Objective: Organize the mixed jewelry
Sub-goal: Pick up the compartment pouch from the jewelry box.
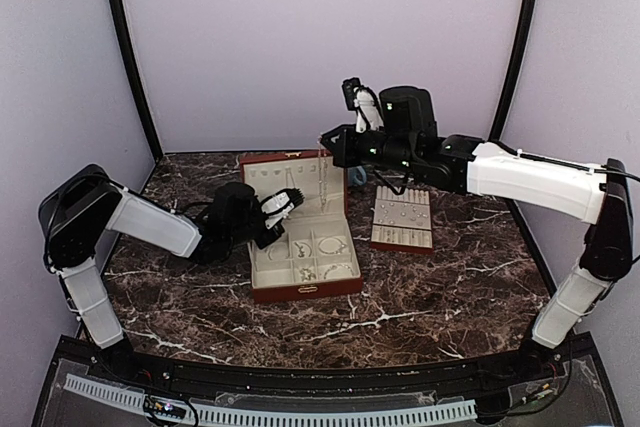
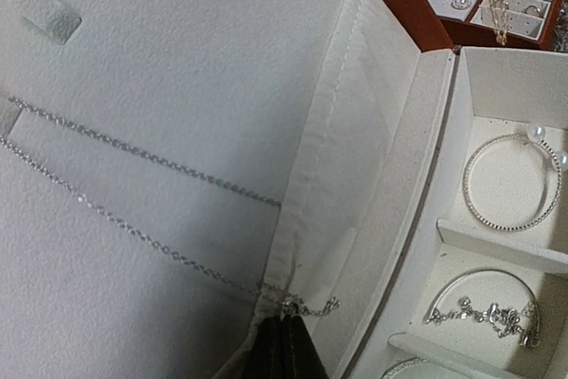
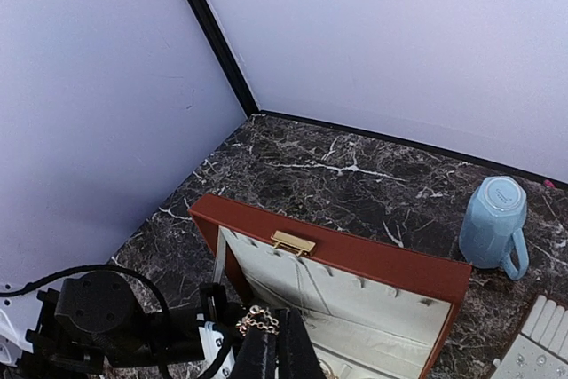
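The mixed jewelry lies in and around an open reddish-brown box. A thin silver necklace chain runs across the cream lining of the raised lid. My left gripper is shut, pinching that chain at the edge of the lid's pocket; from above the left gripper is at the lid's inner face. My right gripper is shut on a gold chain and the right gripper holds it above the lid, the gold chain dangling down. A pearl bangle and a chain bracelet rest in compartments.
A flat cream slotted tray with small pieces lies right of the box. A blue mug stands behind the box, next to the right arm. The lid carries a gold clasp. Lilac walls close in the back and sides.
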Controlling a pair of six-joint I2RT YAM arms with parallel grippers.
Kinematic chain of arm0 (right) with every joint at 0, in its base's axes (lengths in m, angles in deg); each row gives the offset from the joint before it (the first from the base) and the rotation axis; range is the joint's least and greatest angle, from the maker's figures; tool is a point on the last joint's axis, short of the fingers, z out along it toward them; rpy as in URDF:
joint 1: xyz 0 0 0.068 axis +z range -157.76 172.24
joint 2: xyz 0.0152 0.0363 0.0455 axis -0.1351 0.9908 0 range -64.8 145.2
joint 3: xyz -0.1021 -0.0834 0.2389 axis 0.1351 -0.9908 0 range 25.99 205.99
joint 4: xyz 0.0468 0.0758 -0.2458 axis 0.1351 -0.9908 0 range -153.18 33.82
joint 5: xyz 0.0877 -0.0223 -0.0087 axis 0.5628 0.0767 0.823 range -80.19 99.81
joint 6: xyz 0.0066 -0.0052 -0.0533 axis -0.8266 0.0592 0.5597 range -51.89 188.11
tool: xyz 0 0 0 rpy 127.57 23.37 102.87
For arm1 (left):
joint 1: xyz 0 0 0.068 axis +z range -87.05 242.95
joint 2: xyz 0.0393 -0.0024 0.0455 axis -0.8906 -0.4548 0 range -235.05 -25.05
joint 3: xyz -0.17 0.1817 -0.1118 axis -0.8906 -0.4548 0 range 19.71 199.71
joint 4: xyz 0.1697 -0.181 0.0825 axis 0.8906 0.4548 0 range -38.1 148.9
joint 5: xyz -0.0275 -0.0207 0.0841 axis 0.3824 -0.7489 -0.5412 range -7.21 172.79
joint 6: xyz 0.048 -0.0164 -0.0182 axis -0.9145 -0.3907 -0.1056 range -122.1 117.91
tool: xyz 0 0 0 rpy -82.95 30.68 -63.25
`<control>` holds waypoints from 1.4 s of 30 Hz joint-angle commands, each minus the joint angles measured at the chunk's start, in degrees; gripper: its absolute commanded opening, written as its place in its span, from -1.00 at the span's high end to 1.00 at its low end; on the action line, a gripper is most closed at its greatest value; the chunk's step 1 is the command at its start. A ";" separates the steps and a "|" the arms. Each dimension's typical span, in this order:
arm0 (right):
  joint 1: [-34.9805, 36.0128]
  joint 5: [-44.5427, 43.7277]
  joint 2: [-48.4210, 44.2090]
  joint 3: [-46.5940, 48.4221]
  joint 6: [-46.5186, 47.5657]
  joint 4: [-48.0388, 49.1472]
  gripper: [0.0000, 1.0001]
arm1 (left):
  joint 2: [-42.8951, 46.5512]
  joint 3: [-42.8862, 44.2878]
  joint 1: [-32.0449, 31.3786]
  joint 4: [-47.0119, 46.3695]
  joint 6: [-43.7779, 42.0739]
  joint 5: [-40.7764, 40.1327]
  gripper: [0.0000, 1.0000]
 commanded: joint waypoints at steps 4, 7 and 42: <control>-0.49 0.24 -0.41 -0.56 -0.94 4.11 1.00 | 2.38 -1.59 -2.22 4.39 -0.29 3.02 1.00; -0.49 0.45 -0.61 -1.21 -1.06 4.53 1.00 | 2.56 -1.67 -2.93 5.01 -0.15 3.26 1.00; 2.14 -2.42 -8.78 -15.03 5.62 13.39 1.00 | 4.56 -1.07 -10.73 7.86 7.58 11.82 1.00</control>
